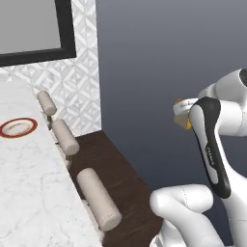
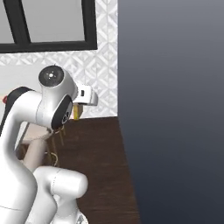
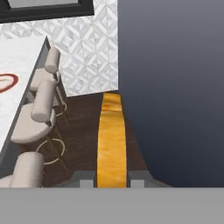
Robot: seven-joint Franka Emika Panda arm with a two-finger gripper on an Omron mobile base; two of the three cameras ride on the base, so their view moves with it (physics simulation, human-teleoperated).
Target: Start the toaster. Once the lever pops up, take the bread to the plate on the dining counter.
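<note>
Between the fingers of the gripper (image 3: 112, 181) the bread (image 3: 111, 140) stands edge-on in the hand view, its golden crust running away from the camera; the fingers are clenched on it. In the left base view a bit of the bread (image 1: 182, 116) peeks out beside the arm, well apart from the counter (image 1: 29, 193).

The toasting part looks finished, judging by the slice already in hand and the base now facing the stool side of the dining counter. What is left is the carry and the drop: the plate (image 1: 18, 127) sits on the counter toward its far end, near the edge lined with stools (image 1: 99, 198), and nothing lies on it. The bread must yet cross over the stools to reach it.

The plate (image 3: 5, 83) is cut off at the left edge of the hand view. The fingertips are mostly hidden by the slice and the arm. In the right base view the arm (image 2: 52, 100) blocks most of the counter, and only a sliver of yellow shows near the wrist.
</note>
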